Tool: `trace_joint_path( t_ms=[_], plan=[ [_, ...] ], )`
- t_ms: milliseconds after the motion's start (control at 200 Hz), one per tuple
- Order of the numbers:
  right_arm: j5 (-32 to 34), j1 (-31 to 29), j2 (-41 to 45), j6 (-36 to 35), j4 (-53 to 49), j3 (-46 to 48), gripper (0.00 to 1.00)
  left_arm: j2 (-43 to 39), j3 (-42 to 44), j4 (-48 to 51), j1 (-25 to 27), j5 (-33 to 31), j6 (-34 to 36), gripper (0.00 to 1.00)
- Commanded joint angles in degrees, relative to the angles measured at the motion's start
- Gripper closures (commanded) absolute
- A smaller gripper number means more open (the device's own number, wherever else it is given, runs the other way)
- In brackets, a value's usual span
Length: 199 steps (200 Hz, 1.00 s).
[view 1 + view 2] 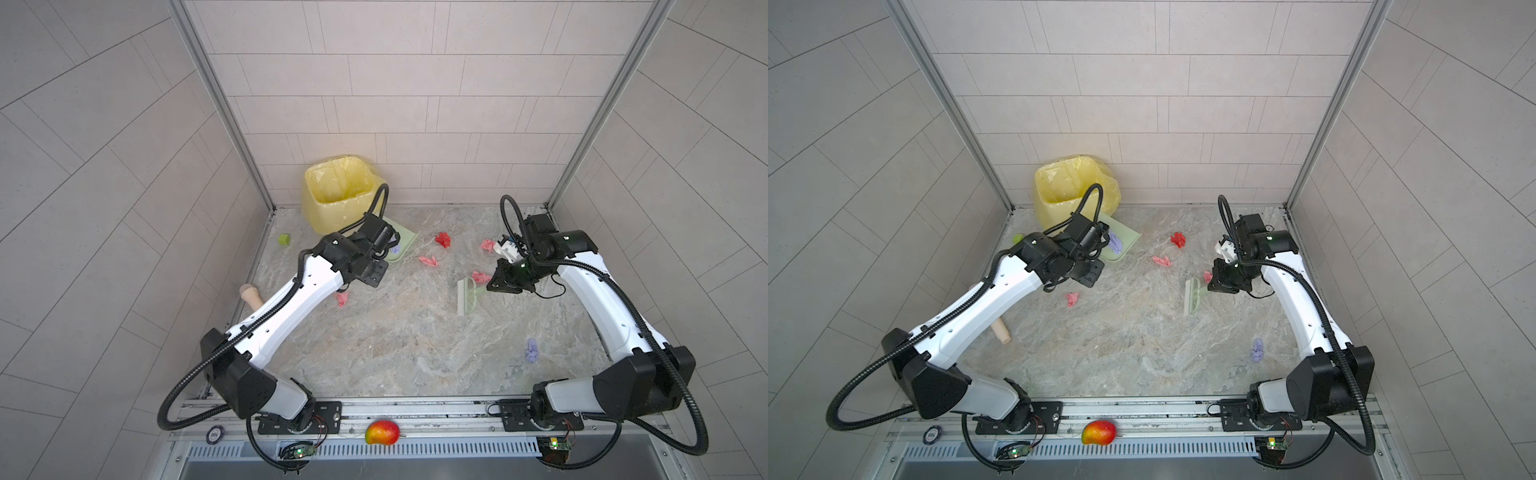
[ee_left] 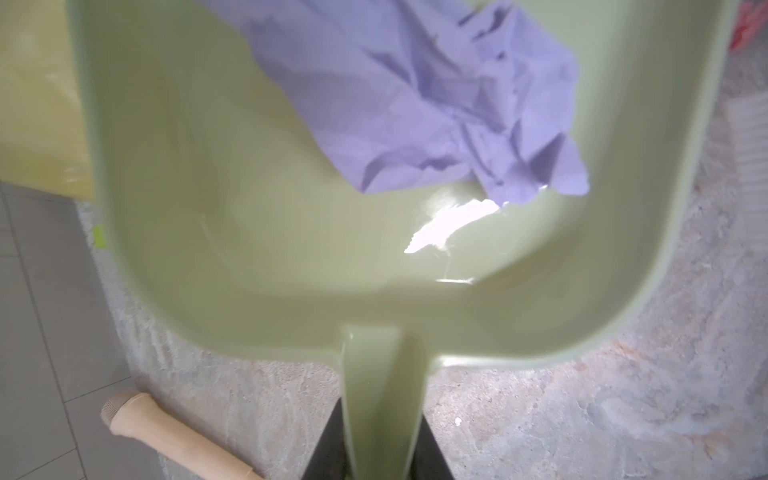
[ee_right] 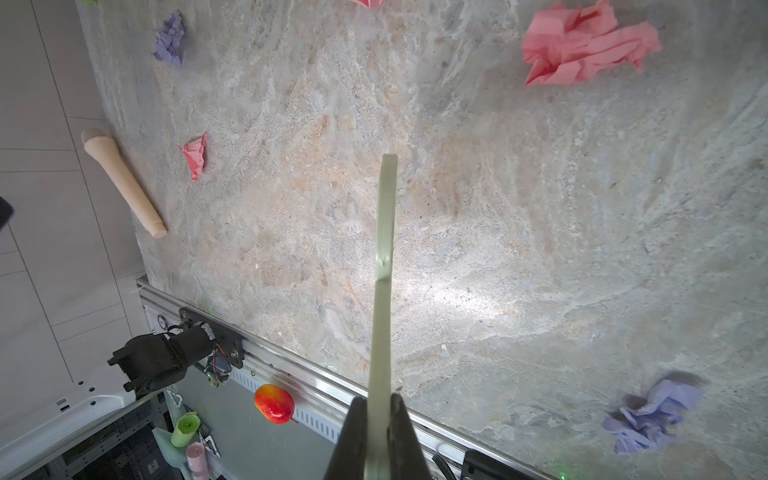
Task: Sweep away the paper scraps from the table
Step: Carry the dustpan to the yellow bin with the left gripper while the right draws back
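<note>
Paper scraps lie scattered on the marble table [image 1: 395,340]: a red one [image 1: 443,239], pink ones [image 1: 429,261] [image 1: 342,298] [image 1: 487,245], and a lavender one [image 1: 532,351] near the right arm. My left gripper [image 2: 382,457] is shut on the handle of a pale green dustpan [image 1: 401,243], which holds a lavender scrap [image 2: 415,104] and sits just in front of the bin. My right gripper [image 3: 378,436] is shut on the handle of a pale green brush [image 1: 467,297], whose bristles point toward the table's middle. Another pink scrap [image 1: 480,276] lies beside the brush.
A yellow-lined bin [image 1: 336,187] stands at the back left corner. A lime-green cube [image 1: 284,239] and a wooden peg [image 1: 250,294] lie along the left edge. A mango [image 1: 382,432] rests on the front rail. Tiled walls close in the back and sides.
</note>
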<state>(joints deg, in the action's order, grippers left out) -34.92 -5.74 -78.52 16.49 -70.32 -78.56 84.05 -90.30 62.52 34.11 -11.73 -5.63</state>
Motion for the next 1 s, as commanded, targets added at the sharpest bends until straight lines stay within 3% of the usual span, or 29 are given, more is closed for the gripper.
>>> trace_joint_path(
  t_ms=[0,200,696,871,991],
  plan=[
    [-1.77,0.47,1.62,-1.09,0.30,0.73,1.00,-1.31,-6.29,6.64,-3.72,-3.00,-1.78,1.00],
    [-2.68,0.95,1.71,-1.15,1.05,1.84,1.00,2.87,-17.83,12.55,-9.83,-6.54,-0.38,1.00],
    [-4.63,1.04,1.94,-0.50,3.35,4.75,1.00,11.86,-29.25,9.49,-22.19,-6.08,4.73,1.00],
    [-4.72,0.99,2.93,0.01,3.69,6.26,1.00,17.89,-37.42,12.46,-24.91,-6.83,7.72,1.00],
    [-4.93,1.01,3.03,0.12,3.63,6.59,1.00,24.42,-46.08,16.24,-25.05,-11.28,10.71,1.00]
  ],
)
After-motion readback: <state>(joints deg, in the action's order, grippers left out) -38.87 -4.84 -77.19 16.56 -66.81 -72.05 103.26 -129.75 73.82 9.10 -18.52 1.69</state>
